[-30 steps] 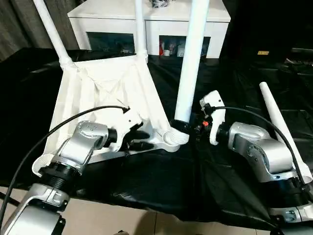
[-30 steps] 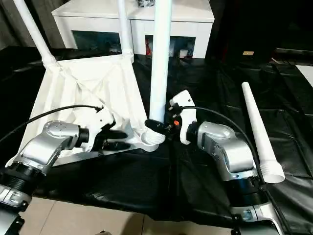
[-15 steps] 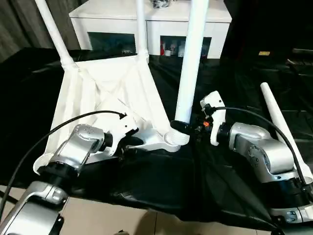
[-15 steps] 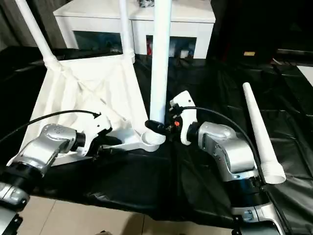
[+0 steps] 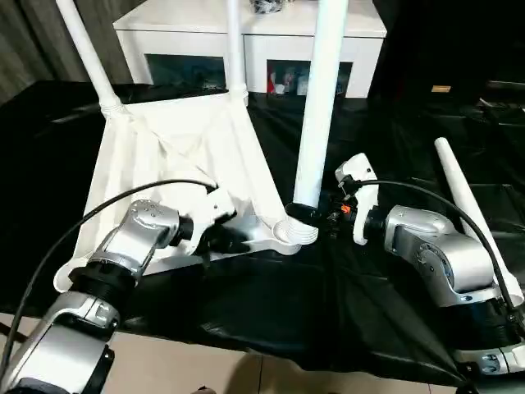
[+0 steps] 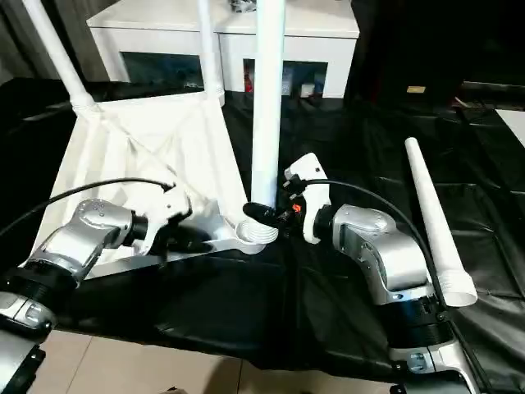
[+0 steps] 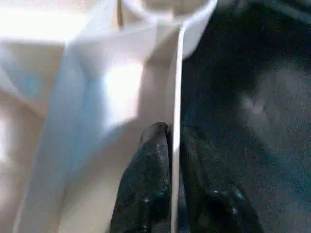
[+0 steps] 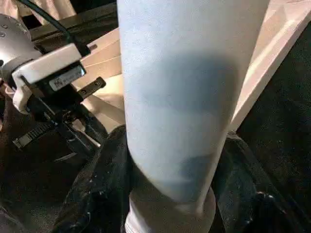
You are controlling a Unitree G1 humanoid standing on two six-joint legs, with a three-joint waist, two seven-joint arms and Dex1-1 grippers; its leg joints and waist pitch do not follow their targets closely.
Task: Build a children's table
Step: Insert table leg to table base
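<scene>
I see the black-covered work table (image 5: pixel 271 312) with the white cabinet (image 5: pixel 246 33) behind it. The children's table top (image 5: pixel 164 156) lies on the cover ribbed underside up, toward my left side. Two far legs (image 5: pixel 90 57) (image 5: pixel 235 49) stand in its far corner sockets. A third leg (image 5: pixel 320 98) stands upright with its lower end at the near corner socket (image 5: pixel 294 231). The fourth leg (image 6: pixel 435 222) lies loose on the cover on my right side, well apart from the top. Right gripper (image 8: pixel 170 204) is clamped round the base of the third leg, one finger on each side of the tube. Left gripper (image 7: pixel 172 170) pinches the thin near edge rim of the top, fingers (image 7: pixel 150 160) nearly together with the rim between them, just beside the near socket.
</scene>
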